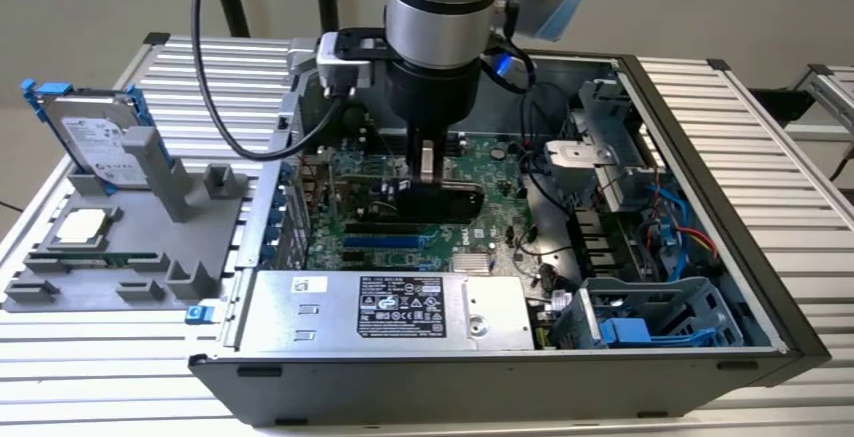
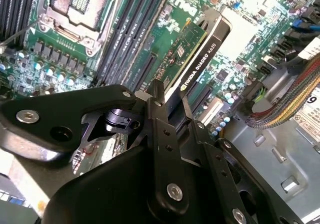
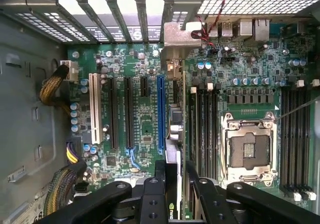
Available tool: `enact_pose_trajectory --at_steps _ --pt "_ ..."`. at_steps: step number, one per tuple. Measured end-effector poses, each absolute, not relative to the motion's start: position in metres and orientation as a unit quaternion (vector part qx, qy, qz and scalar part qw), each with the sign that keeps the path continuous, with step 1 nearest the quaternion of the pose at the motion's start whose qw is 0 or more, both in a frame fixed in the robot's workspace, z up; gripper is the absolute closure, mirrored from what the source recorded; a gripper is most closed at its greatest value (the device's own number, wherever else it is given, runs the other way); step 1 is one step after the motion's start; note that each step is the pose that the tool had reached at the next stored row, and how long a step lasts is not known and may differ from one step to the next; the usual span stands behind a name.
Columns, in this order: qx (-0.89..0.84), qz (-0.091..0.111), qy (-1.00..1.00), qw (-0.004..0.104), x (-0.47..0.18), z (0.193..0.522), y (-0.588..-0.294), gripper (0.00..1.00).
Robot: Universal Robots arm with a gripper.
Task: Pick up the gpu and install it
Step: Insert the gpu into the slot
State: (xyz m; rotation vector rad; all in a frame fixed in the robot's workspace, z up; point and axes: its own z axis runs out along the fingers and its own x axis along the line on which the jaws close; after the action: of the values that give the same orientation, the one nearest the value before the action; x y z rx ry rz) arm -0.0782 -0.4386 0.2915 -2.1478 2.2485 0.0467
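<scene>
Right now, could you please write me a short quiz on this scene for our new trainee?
1. True or false: the end effector holds the gpu over the motherboard.
2. In the exterior view, where does the hard drive stand? A) inside the case B) in the grey holder outside the case, at the view's left C) on the power supply
3. Fill in: the CPU socket on the motherboard is ____ (filled/empty).

Key: 1 true; 2 B; 3 empty.
</scene>
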Motion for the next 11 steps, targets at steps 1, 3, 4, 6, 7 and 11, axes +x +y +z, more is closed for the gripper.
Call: enact_pose_trajectory --at_steps 1,3,4,6,7,11 --pt "-0.691 0.015 0.723 0.016 -0.079 0.291 -0.44 1.0" --pt "-0.691 0.015 0.723 0.016 -0.081 0.291 -0.442 1.0" --pt "-0.691 0.015 0.723 0.016 -0.082 0.29 -0.442 1.0" --pt "-0.691 0.015 0.723 0.016 -0.085 0.29 -0.443 1.0" --pt "-0.69 0.015 0.723 0.016 -0.086 0.29 -0.443 1.0" --pt "-0.69 0.015 0.723 0.016 -0.092 0.289 -0.444 1.0"
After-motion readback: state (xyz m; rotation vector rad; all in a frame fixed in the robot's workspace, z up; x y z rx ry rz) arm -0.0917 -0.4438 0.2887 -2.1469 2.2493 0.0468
